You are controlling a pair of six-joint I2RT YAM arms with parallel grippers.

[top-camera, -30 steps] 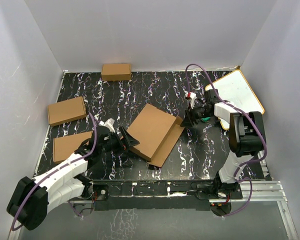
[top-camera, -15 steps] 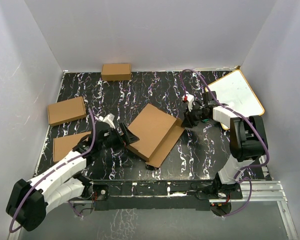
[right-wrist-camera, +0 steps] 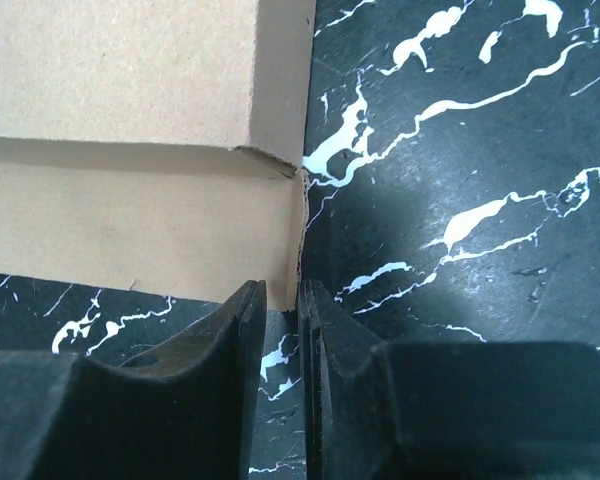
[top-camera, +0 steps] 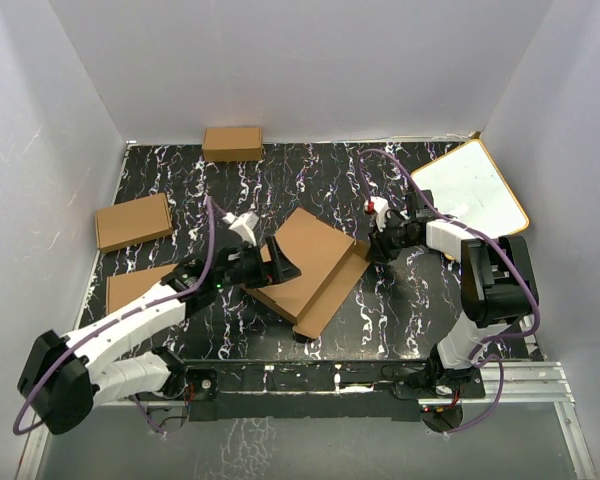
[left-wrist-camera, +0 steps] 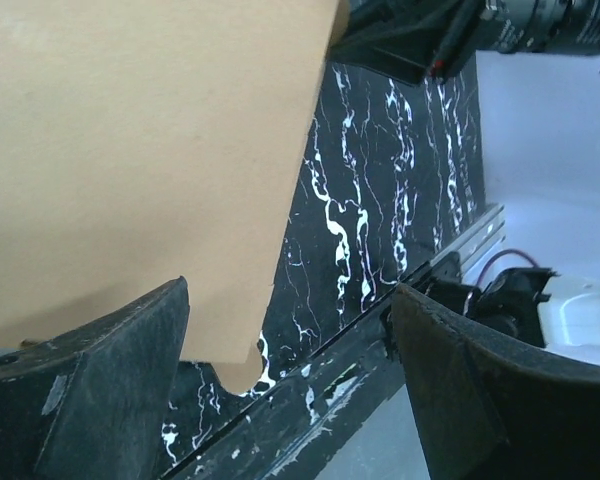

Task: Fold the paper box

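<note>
Two arms [top-camera: 130,325] [top-camera: 450,235] low, flanking paper box [top-camera: 305,262]

Both the left arm [top-camera: 130,330] and the right arm [top-camera: 450,228] have white shells with bulky black joint housings. A purple cable [top-camera: 208,245] loops along each. The fingers [left-wrist-camera: 90,390] are matte black, wedge-shaped and scuffed.

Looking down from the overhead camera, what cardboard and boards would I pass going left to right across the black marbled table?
Closed brown cardboard box by the left wall → smaller brown cardboard box at the back edge → large brown corrugated cardboard sheet, partly folded → white board with tan rim.
</note>
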